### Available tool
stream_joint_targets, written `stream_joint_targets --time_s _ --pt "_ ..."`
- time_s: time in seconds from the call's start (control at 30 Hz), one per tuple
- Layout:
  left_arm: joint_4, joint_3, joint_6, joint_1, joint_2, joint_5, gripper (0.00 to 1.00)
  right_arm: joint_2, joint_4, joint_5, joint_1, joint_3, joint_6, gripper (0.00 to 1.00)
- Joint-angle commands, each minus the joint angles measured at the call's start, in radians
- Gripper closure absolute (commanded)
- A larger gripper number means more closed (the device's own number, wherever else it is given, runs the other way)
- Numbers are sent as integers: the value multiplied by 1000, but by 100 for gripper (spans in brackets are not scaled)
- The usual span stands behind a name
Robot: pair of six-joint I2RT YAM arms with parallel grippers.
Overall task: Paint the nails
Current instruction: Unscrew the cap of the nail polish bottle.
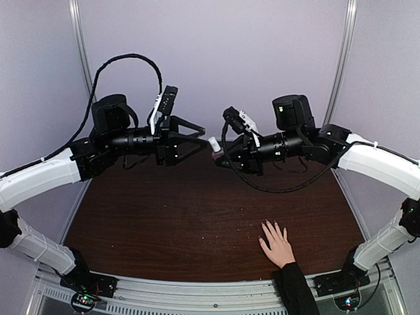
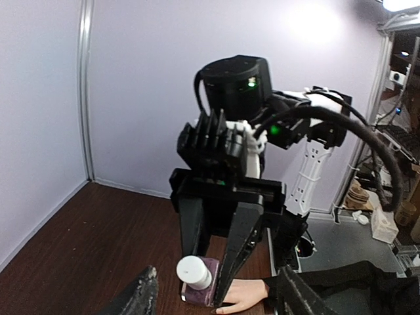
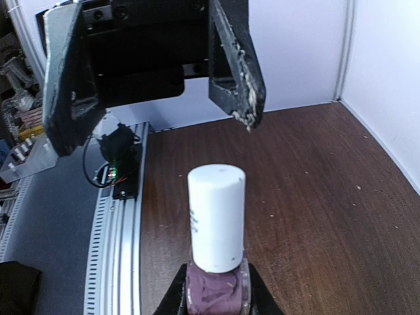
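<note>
Holding my right claw [image 1: 221, 155] high over the far middle of the table [image 1: 164, 216], I had it clamped on the purple glass base of a small polish bottle [image 1: 216, 148]. Its white cap [image 1: 214, 141] pointed across at my left claw [image 1: 205, 136]. That left claw faced it at the same height with its jaws apart. The tips stood just short of the cap, one to each side of its line, and touched neither cap nor glass. In my right wrist view the cap rose straight ahead, with the two dark left fingers [image 3: 236, 65] spread wide beyond it.

The nails [image 1: 267, 226] were nowhere near either claw. They sat on a light-skinned hand [image 1: 277, 244] lying flat, palm down, near the front right edge of the table. Its five fingers were spread and pointed toward the far side, and a black sleeve [image 1: 295, 289] ran off the near edge. The hand lay below my right claw and well toward the front, and further still from my left. From above, the nails were too small for me to tell their colour.
</note>
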Motion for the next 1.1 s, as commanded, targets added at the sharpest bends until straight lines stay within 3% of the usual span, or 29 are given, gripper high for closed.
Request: stream_joint_targets --time_s 0.0,0.2,0.53,0.9,1.07 --pt "107 -52 47 1 -32 147 38 -35 -2 -237 -5 -5 -27 100" --pt "171 -66 54 -1 -22 222 38 -21 -39 -373 -1 9 -50 100" --pt "207 -38 75 -40 32 319 45 12 -30 -470 7 29 -18 100" --pt "314 -53 28 -84 80 337 59 36 -26 -523 10 41 0 100" --pt "332 -68 25 -85 70 318 71 34 -11 -528 11 36 12 100"
